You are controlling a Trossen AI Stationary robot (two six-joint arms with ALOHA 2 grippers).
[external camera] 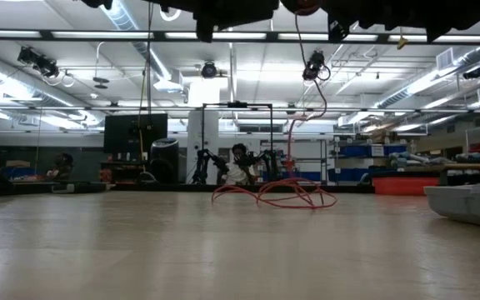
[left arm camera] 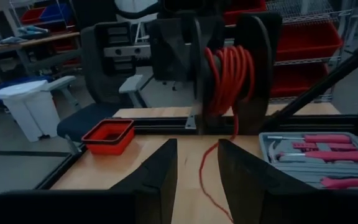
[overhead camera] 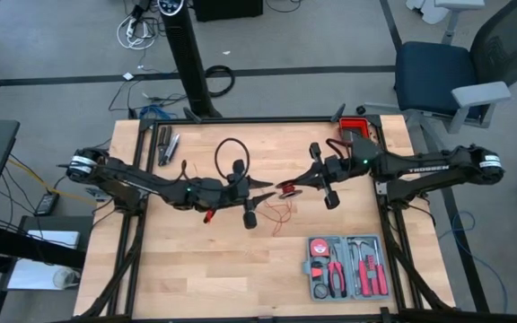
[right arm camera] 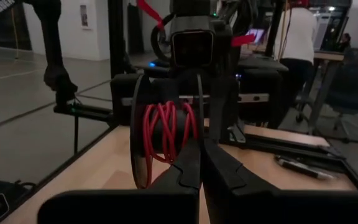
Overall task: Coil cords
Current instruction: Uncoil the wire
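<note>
A black spool [overhead camera: 287, 189] wound with the red cord [left arm camera: 230, 73] hangs over the table's middle, and my right gripper [right arm camera: 201, 167], reaching in from the right, is shut on it. From the spool one strand [external camera: 294, 137] drops to loose loops of cord [external camera: 277, 193] lying on the table top [overhead camera: 278, 215]. My left gripper [left arm camera: 197, 163] comes level from the left and stands open just short of the spool, nothing between its fingers; the strand [left arm camera: 205, 169] hangs beyond them. My right gripper pinches one thin black flange of the spool [right arm camera: 199, 121] between its two fingers at the flange's rim. The fingers lie level and come from the table's right side. The spool is lifted clear of the table, and the cord hangs slack from it.
A grey tool case [overhead camera: 348, 267] with red-handled tools lies near the front right. A red tray [overhead camera: 353, 126] sits at the far right corner, loose tools [overhead camera: 167, 148] at the far left. A black cable loop [overhead camera: 232, 157] arches over the left arm's wrist.
</note>
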